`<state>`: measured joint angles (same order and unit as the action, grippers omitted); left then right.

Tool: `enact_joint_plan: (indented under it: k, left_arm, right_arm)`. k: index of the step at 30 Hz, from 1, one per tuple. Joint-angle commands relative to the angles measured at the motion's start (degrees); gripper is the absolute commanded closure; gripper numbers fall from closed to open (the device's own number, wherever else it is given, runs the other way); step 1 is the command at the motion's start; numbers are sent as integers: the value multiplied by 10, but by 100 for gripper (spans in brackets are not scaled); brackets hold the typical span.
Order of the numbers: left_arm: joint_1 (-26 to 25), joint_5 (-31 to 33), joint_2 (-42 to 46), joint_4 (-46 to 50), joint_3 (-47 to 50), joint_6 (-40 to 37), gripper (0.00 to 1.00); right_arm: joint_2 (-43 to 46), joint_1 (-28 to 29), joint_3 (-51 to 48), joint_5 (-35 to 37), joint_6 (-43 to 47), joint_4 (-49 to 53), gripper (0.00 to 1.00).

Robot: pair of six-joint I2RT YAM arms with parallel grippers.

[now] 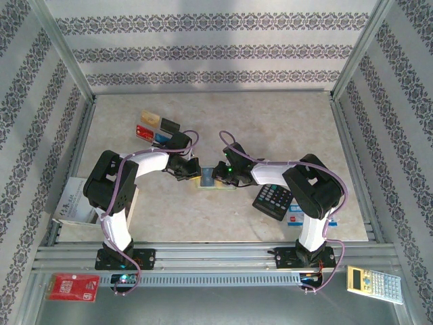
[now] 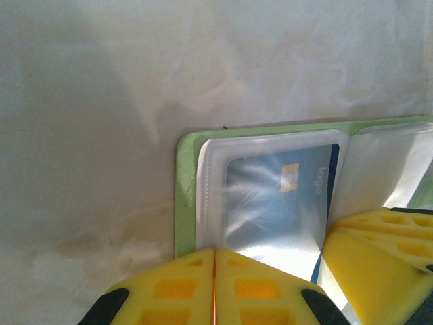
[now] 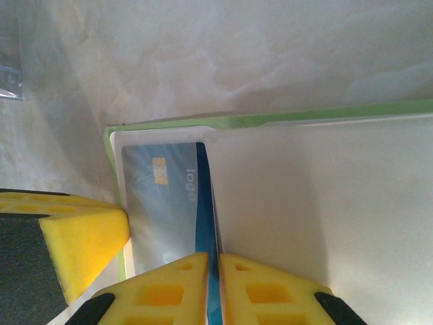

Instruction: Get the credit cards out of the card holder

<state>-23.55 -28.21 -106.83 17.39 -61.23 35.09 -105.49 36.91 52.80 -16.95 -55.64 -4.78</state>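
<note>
On the table (image 1: 270, 122), our shut left gripper (image 2: 214, 257) should pin the card holder (image 2: 184, 203) while the right gripper (image 3: 213, 261), pinching the blue card (image 3: 169, 196), pulls straight.

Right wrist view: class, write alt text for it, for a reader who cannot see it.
The yellow right gripper, at the bottom edge, is slightly open around the edge of a blue card with a gold chip that sits in the open lime-green card holder. The holder lies on a pale marbled table.
</note>
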Motion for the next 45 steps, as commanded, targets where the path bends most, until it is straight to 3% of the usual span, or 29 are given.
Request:
enact_joint_plan:
  k: [1, 11, 20, 32, 36, 45]
  left_arm:
    - [-1, 61, -33, 31, 29, -9, 93]
    - [-1, 62, -35, 29, 28, -7, 93]
    - [-2, 39, -51, 21, 32, -8, 93]
    - [-2, 49, -51, 20, 35, -6, 93]
    - [-2, 60, -27, 17, 42, 7, 88]
    - [-2, 62, -3, 21, 32, 15, 86]
  right_arm:
    - [-21, 1, 1, 50, 0, 79, 83]
    - [-27, 17, 9, 83, 7, 115, 80]
    - [-57, 23, 20, 28, 7, 90, 81]
    - [-6, 16, -5, 16, 16, 33, 94]
    - [19, 11, -16, 28, 17, 31, 100]
    - [63, -2, -40, 43, 16, 33, 100]
